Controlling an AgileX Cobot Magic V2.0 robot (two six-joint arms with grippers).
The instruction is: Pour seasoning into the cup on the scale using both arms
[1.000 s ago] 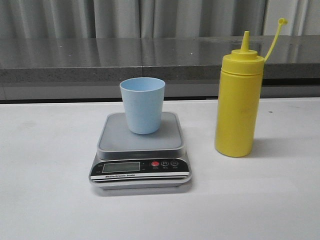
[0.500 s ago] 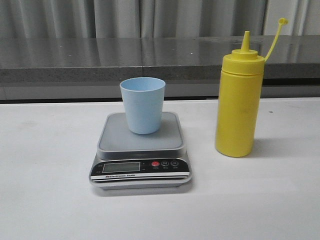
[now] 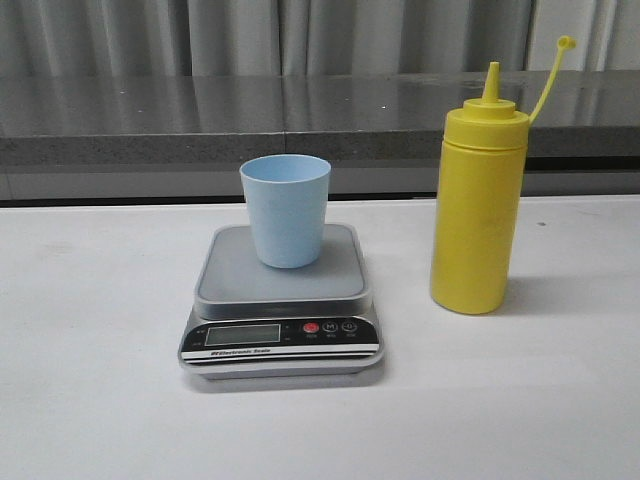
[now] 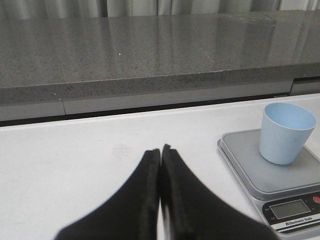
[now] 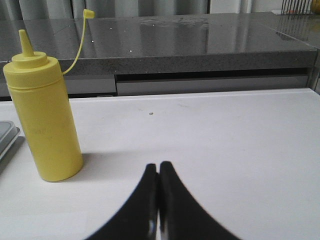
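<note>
**Status: scene static, both grippers clenched on nothing**

White tabletop (image 3: 90, 400) is carrying all the task items, with a grey stone ledge (image 3: 200, 110) and curtains running behind it.

Across the three front pictures nothing is shifting: the cup, the scale and the bottle are occupying the same places at one second ago, half a second ago and now. No transfer of seasoning is taking place at this moment.

Layout, front view, read from the scale (image 3: 280, 300):
- The light blue cup (image 3: 286, 210) is standing upright on the scale platform, toward its 12 o'clock edge.
- The yellow squeeze bottle (image 3: 476, 200) is standing upright on the table at 3 o'clock of the scale, apart from it, with its tethered cap hanging off the nozzle.
- The cup interior is showing no visible contents; the scale display is too small to read.

This arrangement is fitting either a pour yet to be made or a bottle set back down after pouring.

Jaws:
- The left gripper (image 4: 160, 150) is sitting with its fingers pressed together, holding nothing, hanging over bare table at 9 o'clock of the scale.
- The right gripper (image 5: 158, 166) is likewise sitting fully closed and empty, at 3 o'clock of the bottle, well clear of it.
</note>
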